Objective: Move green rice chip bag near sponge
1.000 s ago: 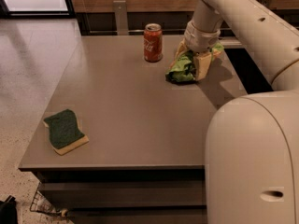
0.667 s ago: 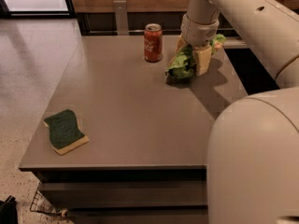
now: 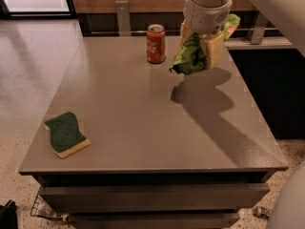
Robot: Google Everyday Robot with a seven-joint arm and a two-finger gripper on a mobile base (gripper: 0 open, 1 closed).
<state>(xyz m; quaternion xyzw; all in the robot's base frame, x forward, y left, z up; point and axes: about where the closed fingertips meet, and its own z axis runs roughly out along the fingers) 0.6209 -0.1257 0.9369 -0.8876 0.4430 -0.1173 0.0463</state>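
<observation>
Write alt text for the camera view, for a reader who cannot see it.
The gripper holds the green rice chip bag in the air above the far right of a grey table, casting a shadow below. A red soda can stands just left of it; the sponge lies far off, near the front left corner.

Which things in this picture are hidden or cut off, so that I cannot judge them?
Green rice chip bag: camera view, its print is mostly covered by the gripper, which holds it above the table.
Arm: camera view, cut off by the top edge.
Sponge: camera view, its underside lies hidden against the table.
</observation>
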